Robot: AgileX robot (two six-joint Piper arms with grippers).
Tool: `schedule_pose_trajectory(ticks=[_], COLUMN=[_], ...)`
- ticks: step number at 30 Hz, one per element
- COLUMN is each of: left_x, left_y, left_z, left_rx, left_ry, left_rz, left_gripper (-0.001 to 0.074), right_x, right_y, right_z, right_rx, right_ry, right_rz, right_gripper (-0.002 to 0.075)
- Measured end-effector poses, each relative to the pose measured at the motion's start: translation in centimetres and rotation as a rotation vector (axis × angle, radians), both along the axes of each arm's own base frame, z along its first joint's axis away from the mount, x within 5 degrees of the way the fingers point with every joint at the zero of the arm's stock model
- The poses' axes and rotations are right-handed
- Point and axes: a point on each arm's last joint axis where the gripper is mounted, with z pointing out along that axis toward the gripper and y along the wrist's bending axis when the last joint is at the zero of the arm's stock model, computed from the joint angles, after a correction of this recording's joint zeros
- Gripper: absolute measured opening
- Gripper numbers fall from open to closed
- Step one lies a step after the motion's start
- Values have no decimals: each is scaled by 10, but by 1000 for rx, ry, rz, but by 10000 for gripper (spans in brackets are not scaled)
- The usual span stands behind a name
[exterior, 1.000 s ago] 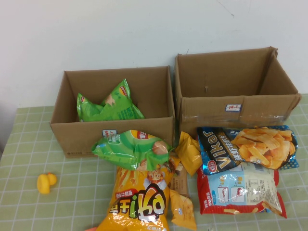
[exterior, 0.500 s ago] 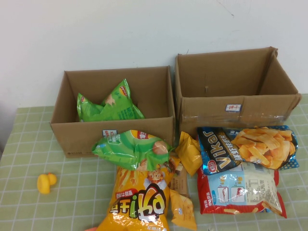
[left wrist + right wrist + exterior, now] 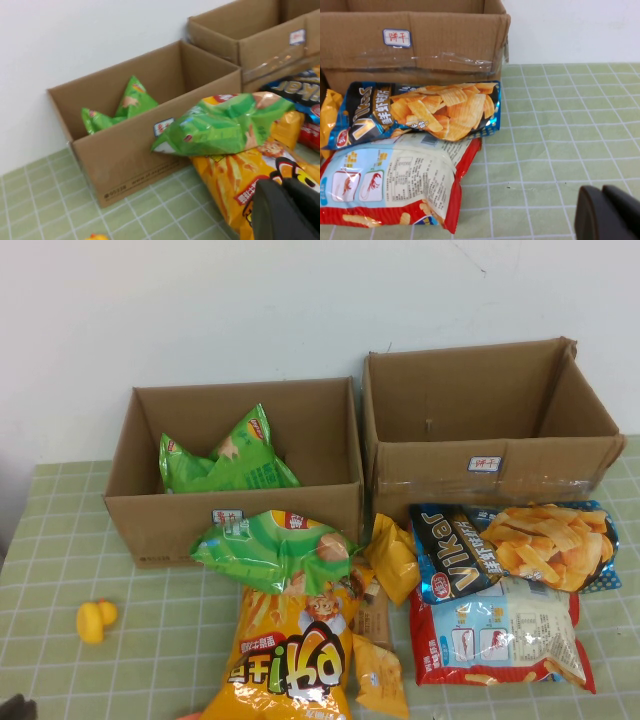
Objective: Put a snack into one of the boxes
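Two open cardboard boxes stand at the back. The left box (image 3: 160, 520) holds a green snack bag (image 3: 225, 465); the right box (image 3: 540, 460) looks empty. In front lie a green bag (image 3: 275, 548) resting on a big orange bag (image 3: 295, 655), a blue chip bag (image 3: 515, 548) and a red-and-white bag (image 3: 500, 632). My left gripper (image 3: 282, 184) is shut and empty, held well above the table at the near left corner. My right gripper (image 3: 601, 190) is shut and empty over bare tablecloth, to the right of the red-and-white bag (image 3: 395, 180).
Small yellow packets (image 3: 395, 558) lie between the bag piles. A yellow toy duck (image 3: 95, 620) sits on the green checked cloth at the near left. A white wall rises behind the boxes. A dark part of the left arm (image 3: 15, 707) shows at the near left corner.
A dark part of the left arm has come into the high view at the near left corner. The snacks and boxes have not moved.
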Motion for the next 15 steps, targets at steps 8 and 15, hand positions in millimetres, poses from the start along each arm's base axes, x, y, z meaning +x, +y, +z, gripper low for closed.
schedule_pose_trajectory(ticks=[8,15], left_x=[1,8], left_y=[-2,6], left_z=[-7,-35], left_rx=[-78,-88], left_ry=[-38,-15], left_rz=[183,428], left_gripper=[-1,-1], right_x=[0,0], right_y=[0,0], right_z=[0,0], right_rx=[0,0], right_ry=[0,0], right_rz=[0,0], right_gripper=[-2,-2])
